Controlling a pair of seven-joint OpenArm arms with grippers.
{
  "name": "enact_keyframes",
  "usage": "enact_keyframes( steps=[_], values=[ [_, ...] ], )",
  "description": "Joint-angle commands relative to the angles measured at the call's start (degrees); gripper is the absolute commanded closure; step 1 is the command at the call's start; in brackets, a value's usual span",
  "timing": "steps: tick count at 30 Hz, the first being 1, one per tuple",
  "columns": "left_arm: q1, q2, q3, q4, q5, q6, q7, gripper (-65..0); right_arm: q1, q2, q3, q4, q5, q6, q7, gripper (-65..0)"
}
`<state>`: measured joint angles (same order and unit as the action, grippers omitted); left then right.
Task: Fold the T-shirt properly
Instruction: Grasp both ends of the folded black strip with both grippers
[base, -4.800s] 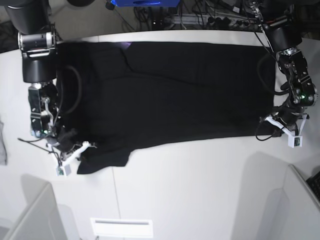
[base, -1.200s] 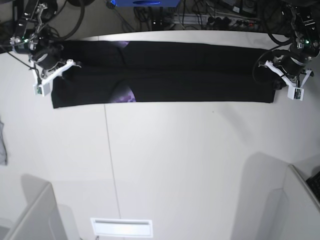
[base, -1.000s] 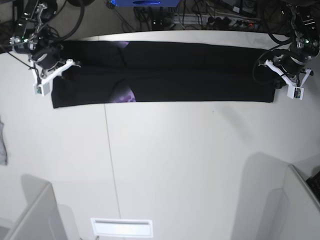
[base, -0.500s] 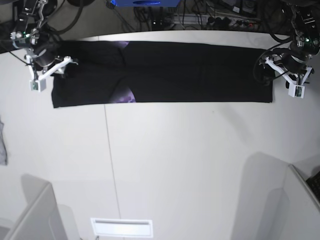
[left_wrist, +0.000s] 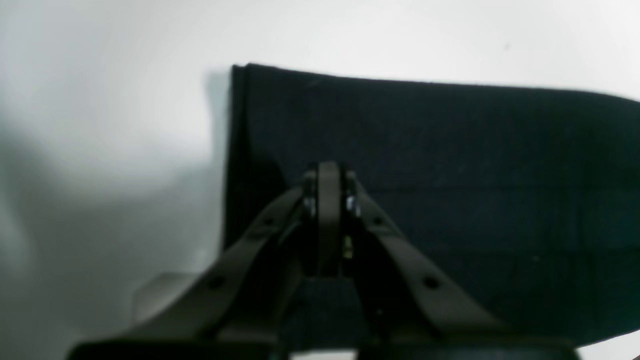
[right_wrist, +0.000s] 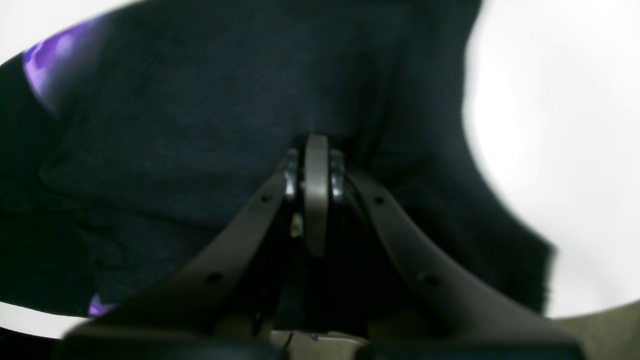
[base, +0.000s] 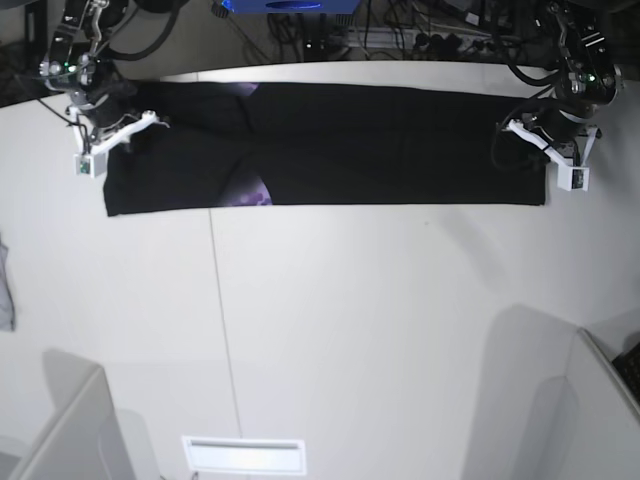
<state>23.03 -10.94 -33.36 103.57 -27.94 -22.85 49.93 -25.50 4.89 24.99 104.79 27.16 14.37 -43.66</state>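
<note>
The black T-shirt lies flat as a long folded strip across the far part of the white table. A small patch of purple print shows near its front edge. My left gripper is over the strip's right end; in the left wrist view its tips are pressed together above the black cloth, near its corner. My right gripper is over the strip's left end; in the right wrist view it is shut above the dark cloth, with purple print at the far left.
A grey cloth scrap lies at the table's left edge. White bins stand at the front left and the front right. A white slotted plate sits at the front edge. Cables run behind the table.
The near half of the shirt was folded over to the far side, leaving a narrow strip. In the last second both grippers drew slightly inward over the strip's ends; the shirt stayed still.
</note>
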Motion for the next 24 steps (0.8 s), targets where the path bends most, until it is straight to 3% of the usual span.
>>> enact_keyframes(
  steps=[1,10,24],
  values=[
    [-0.56,-0.62,-0.26,-0.67,0.65,-0.05,-0.83,0.0,0.66,0.79,0.19,-0.05,0.58,0.27,1.33,0.0],
    [-6.54,0.70,-0.26,-10.69,6.98,-0.05,-0.92,0.0,5.14,1.14,0.19,-8.57,0.49,0.18,1.24,0.0],
    [-15.42,0.43,-0.70,-19.04,7.42,-0.05,-0.83,0.0,16.84,2.46,0.11,-19.39,0.40,0.00,0.80,0.0]
  ],
)
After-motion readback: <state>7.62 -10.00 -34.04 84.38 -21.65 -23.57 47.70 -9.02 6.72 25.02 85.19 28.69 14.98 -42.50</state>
